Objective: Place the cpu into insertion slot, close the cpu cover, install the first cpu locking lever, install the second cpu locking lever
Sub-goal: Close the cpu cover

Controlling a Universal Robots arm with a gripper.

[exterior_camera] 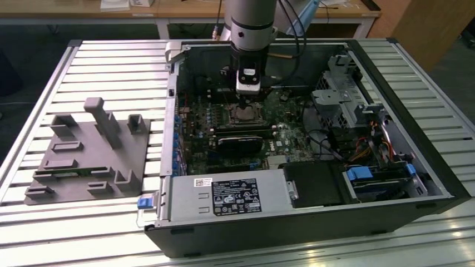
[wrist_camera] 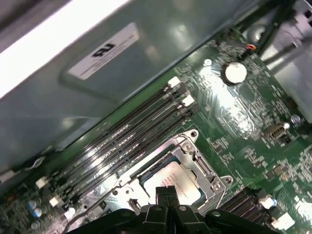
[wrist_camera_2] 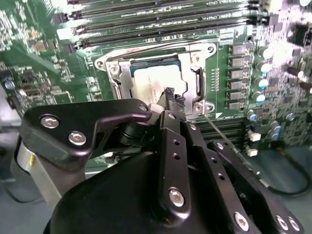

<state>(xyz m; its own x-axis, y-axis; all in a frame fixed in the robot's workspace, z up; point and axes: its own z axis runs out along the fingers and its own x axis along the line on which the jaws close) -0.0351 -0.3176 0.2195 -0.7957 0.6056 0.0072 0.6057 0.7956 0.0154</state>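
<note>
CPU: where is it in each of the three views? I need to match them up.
Exterior view: cpu mid-board, directly below the hand.
Second wrist view: pale square just past the hand.
First wrist view: pale square just past the hand.
Shared landmark: the silver cover framing it.

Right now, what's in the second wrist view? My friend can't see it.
The black gripper, fingers shut, points its tips at the silver cpu, which lies framed by the metal cover. Around them is the green motherboard with long black memory slots.
</note>
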